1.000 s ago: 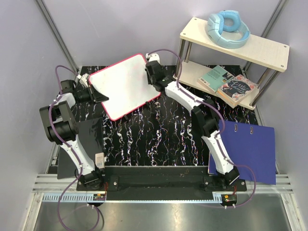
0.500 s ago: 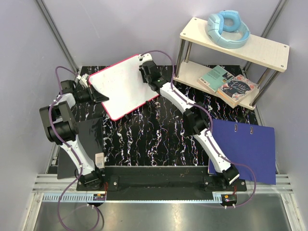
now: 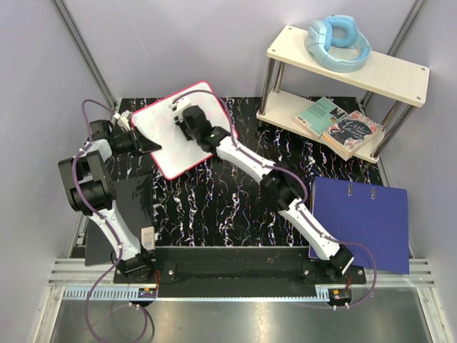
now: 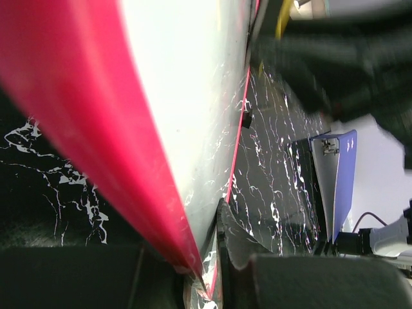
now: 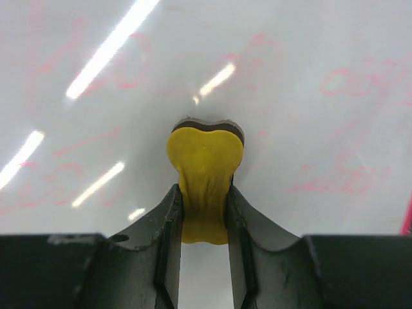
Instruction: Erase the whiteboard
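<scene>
1. at the near edge of the table (image 3: 235,207), a black flat panel (image 3: 127,214) lies at 8 o'clock and a blue folder (image 3: 364,221) lies at 4 o'clock; the two are well apart.
2. the left gripper (image 3: 146,145) sits at 10 o'clock, clamped on the near-left edge of the whiteboard (image 3: 161,136). in the left wrist view the board's red-pink rim (image 4: 96,129) runs down between the jaws of the left gripper (image 4: 199,277), and the folder (image 4: 341,174) shows beyond.
3. the whiteboard lies at 11 o'clock on the far left of the table. it looks tilted, its near-left edge in the left gripper.
4. the right gripper (image 3: 187,118) reaches across to 11 o'clock and sits over the middle of the board.
5. in the right wrist view the right gripper (image 5: 205,193) is clenched on a yellow eraser pad (image 5: 205,167), whose dark tip touches the white surface (image 5: 302,58). faint pink marks show all around it.
6. at 1 o'clock, far right, stands a two-level shelf (image 3: 389,75), with blue headphones (image 3: 339,43) on top and books (image 3: 343,125) on the lower board.
</scene>
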`<state>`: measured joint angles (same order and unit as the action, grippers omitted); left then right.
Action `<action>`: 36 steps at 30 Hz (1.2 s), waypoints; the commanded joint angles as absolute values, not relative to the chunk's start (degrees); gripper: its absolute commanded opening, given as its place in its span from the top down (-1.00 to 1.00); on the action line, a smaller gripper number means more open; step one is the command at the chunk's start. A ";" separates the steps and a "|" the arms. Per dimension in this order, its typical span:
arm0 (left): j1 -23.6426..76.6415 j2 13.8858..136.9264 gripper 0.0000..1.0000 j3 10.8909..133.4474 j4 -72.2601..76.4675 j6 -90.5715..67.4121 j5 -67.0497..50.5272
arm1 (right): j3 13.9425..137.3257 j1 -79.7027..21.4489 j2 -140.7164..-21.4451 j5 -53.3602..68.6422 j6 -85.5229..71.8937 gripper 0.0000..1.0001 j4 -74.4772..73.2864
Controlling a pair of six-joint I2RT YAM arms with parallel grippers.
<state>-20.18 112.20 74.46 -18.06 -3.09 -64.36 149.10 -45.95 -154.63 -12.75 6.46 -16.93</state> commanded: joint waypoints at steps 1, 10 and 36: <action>-19.34 111.80 1.00 72.51 -17.84 8.17 -47.46 | 150.29 -52.99 -156.35 -5.97 7.38 1.00 -23.64; -19.25 111.80 1.00 72.33 -17.84 8.26 -47.46 | 153.72 -55.90 -158.20 -15.99 10.37 1.00 -22.41; -16.96 105.82 1.00 74.51 -37.66 28.19 -48.33 | 140.71 -43.68 -147.66 -19.86 0.70 1.00 -23.55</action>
